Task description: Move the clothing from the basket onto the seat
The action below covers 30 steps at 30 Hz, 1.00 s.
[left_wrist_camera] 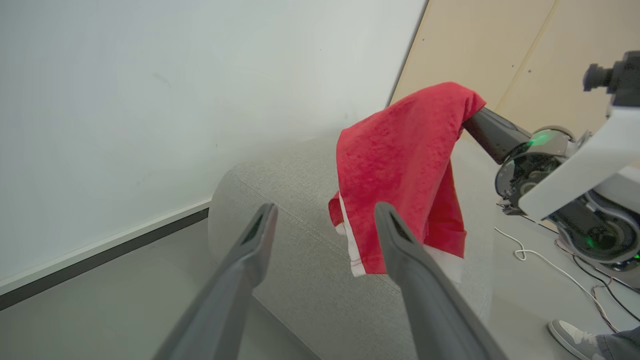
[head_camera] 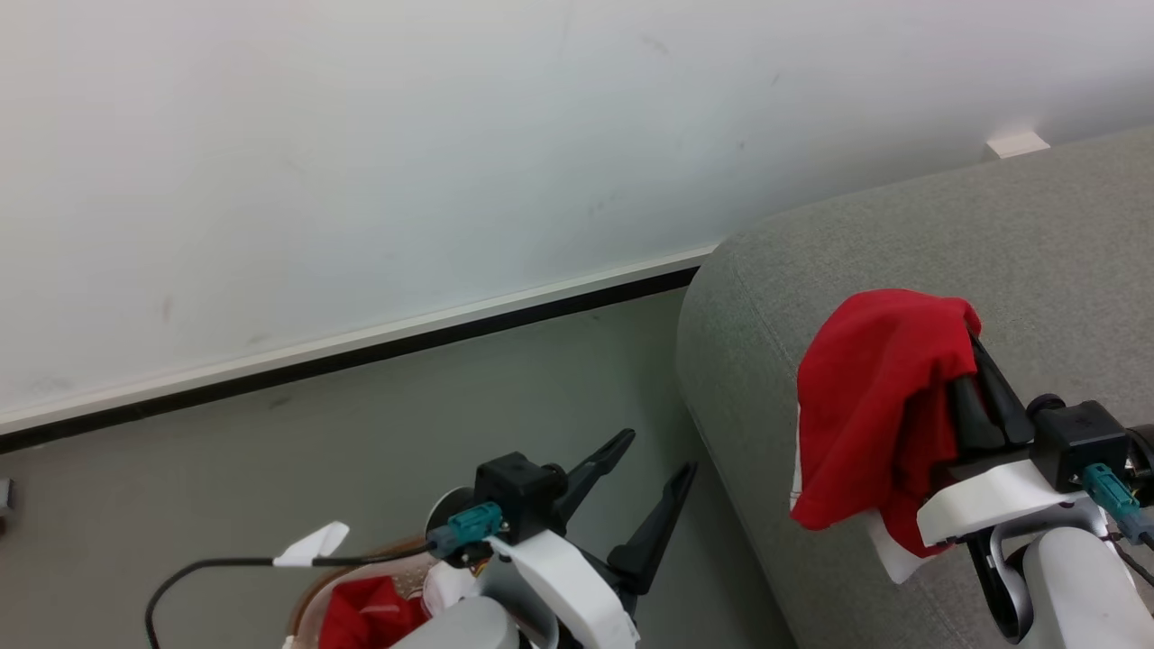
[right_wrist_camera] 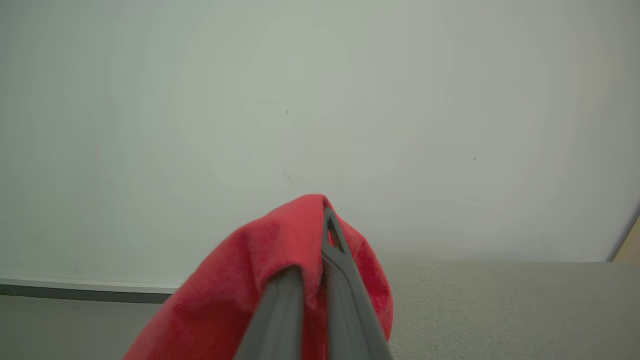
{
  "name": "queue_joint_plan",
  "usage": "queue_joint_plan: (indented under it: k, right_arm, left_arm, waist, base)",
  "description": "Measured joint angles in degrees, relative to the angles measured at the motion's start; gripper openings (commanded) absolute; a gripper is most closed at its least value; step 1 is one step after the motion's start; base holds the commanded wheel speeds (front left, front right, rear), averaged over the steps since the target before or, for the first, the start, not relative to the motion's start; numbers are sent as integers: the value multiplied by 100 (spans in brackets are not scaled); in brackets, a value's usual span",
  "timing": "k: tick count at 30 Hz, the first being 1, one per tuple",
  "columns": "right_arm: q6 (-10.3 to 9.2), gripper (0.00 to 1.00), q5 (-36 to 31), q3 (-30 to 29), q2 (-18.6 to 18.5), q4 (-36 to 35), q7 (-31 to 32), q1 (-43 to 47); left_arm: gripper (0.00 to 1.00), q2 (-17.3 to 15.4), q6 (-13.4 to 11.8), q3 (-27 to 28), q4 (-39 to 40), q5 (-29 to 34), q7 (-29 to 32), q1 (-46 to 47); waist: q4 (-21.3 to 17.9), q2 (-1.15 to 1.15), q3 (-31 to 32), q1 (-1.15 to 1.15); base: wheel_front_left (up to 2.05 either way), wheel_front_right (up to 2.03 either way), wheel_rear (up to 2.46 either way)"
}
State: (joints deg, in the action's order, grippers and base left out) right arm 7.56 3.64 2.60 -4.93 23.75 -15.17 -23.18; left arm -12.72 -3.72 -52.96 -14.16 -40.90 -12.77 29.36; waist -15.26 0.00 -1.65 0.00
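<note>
Grey seat [head_camera: 947, 234] takes up the right of our head view, and the basket [head_camera: 311, 590] peeks in bottom left with more red clothing [head_camera: 365, 617] inside. Our right claw [head_camera: 978, 361] is clenched on a red garment [head_camera: 874, 397] that hangs straight down over the seat's edge. We reckon the next move is just lower and drop. Left claw [head_camera: 658, 453] at bottom centre is spread wide, holding nothing.

Illumination was bright, even and diffuse in all three views. The white wall [head_camera: 361, 135] appeared flat and faintly grey-green. Shadows were soft: the clothing [head_camera: 874, 397] darkened in its lower folds, and the seat [head_camera: 992, 234] shaded gently along its rounded side. The head view was sharp. In the left wrist view, the near fingers [left_wrist_camera: 235, 285] of the left hand [left_wrist_camera: 325, 210] were blurred.
</note>
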Motion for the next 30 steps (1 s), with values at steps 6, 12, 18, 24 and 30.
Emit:
queue_joint_plan:
  k: [6,12,18,24,30]
  right_arm:
    - [0,0,121,-225,-187,16,0,-50]
    - [0,0,268,-666,-614,299,102,-705]
    - [0,0,296,-1104,-1123,492,322,-1665]
    - [0,0,192,-1961,-1684,877,559,-2827]
    - [-1,0,-492,-3077,-1971,1514,516,-3174]
  left_arm:
    - [100,98,94,-157,46,109,62,252]
    - [100,126,281,-299,100,267,151,633]
    - [100,185,432,-352,197,479,219,1152]
    - [100,250,555,-337,281,702,256,1722]
    - [100,305,580,-332,233,770,214,1972]
  waist:
    - [66,0,-281,0]
    - [344,0,-780,0]
    - [638,0,-1367,0]
    - [990,0,-2217,1]
    - [1303,0,-2935,2]
  base:
    - [0,0,0]
    - [0,0,0]
    - [0,0,0]
    - [0,0,0]
    - [0,0,0]
